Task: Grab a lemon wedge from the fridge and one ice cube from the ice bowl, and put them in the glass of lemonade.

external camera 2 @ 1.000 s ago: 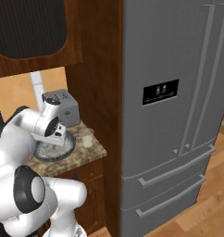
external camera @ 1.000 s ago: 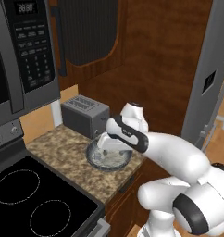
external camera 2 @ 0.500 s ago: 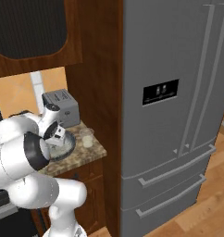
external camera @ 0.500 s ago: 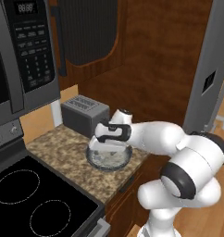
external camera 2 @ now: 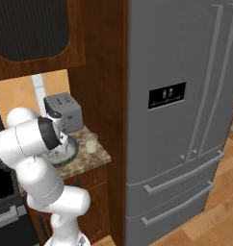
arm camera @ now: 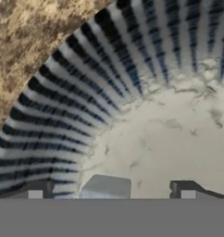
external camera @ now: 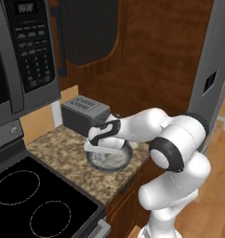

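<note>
- Pale ice cube [arm camera: 106, 187] lies between the wide-spread tool [arm camera: 111, 190] tips, low inside the ice bowl [arm camera: 67, 106]
- Ice-grabbing step; next: close squarely on it, then lift

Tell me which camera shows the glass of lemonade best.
The right base view: the glass of lemonade stands whole and unblocked on the counter, between the ice bowl and the wooden cabinet side. In the left base view, just a sliver of it peeks out behind the arm past the bowl. The hand view looks into the bowl instead.
</note>
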Controlling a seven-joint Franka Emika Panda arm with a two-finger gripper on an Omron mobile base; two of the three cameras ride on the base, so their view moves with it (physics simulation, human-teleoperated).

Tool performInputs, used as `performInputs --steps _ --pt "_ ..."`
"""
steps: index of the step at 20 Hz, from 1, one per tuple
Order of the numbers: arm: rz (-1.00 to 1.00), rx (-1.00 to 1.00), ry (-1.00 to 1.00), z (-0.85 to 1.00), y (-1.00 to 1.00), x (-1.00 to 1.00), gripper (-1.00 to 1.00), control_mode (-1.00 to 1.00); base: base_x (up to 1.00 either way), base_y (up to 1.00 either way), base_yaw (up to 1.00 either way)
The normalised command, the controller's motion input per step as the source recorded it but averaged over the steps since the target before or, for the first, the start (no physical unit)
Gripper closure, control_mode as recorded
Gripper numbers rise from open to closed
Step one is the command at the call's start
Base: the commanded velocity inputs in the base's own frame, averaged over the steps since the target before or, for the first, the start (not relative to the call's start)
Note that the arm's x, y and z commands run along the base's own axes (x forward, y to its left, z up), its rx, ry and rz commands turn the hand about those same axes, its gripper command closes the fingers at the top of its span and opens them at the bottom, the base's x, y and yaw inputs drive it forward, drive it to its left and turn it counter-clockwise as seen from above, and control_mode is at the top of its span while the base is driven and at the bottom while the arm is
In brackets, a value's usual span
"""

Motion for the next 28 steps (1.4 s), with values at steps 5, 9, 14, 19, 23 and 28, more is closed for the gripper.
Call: performInputs --steps 5,9,14,19,23,28 --pt "-0.04 0.0 0.0 -0.35 0.02 0.2 -1.0 -1.0 0.0 0.0 0.0" --pt "-0.04 0.0 0.03 -0.18 0.0 -0.18 -1.0 -1.0 0.0 0.0 0.0" --pt "-0.01 0.0 0.0 -0.04 0.0 -0.59 -1.0 -1.0 0.0 0.0 0.0" --pt "0.0 0.0 0.0 -0.08 0.0 0.0 -1.0 -1.0 0.0 0.0 0.0" --pt "0.0 0.0 0.0 -0.17 0.0 0.45 -1.0 -1.0 0.0 0.0 0.0" --pt "0.0 0.0 -0.01 -0.27 -0.04 0.19 -1.0 -1.0 0.0 0.0 0.0"
